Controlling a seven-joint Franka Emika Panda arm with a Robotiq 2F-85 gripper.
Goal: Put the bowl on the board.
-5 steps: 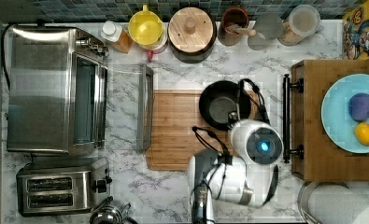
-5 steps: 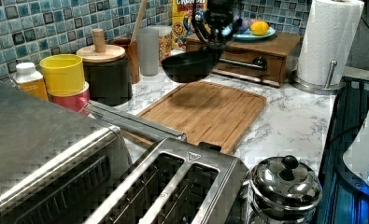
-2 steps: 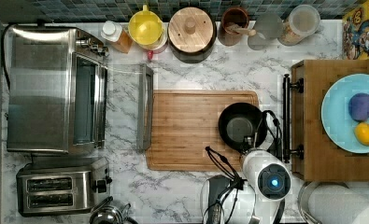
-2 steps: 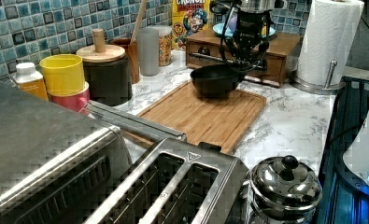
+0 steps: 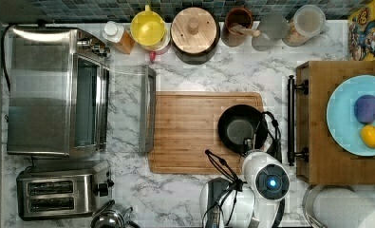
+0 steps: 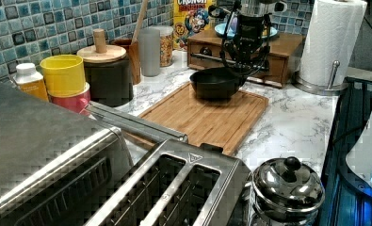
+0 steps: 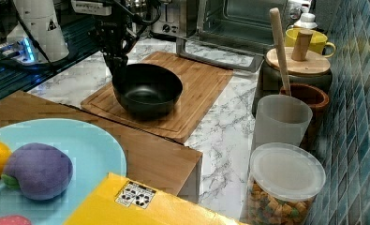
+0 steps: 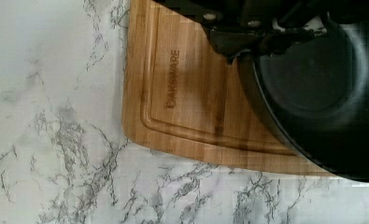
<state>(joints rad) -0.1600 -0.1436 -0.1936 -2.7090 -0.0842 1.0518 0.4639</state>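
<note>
- We see the small glossy black bowl (image 5: 240,128) resting on the large light-brown wooden cutting board (image 5: 190,133), right of centre in the top view.
- The arm's black gripper (image 7: 118,62), upper left in the right view, pinches the bowl's rim, its fingers closed on it.
- Left of centre in the wrist view, we read the board's branded corner on white marble counter (image 8: 46,140).
</note>
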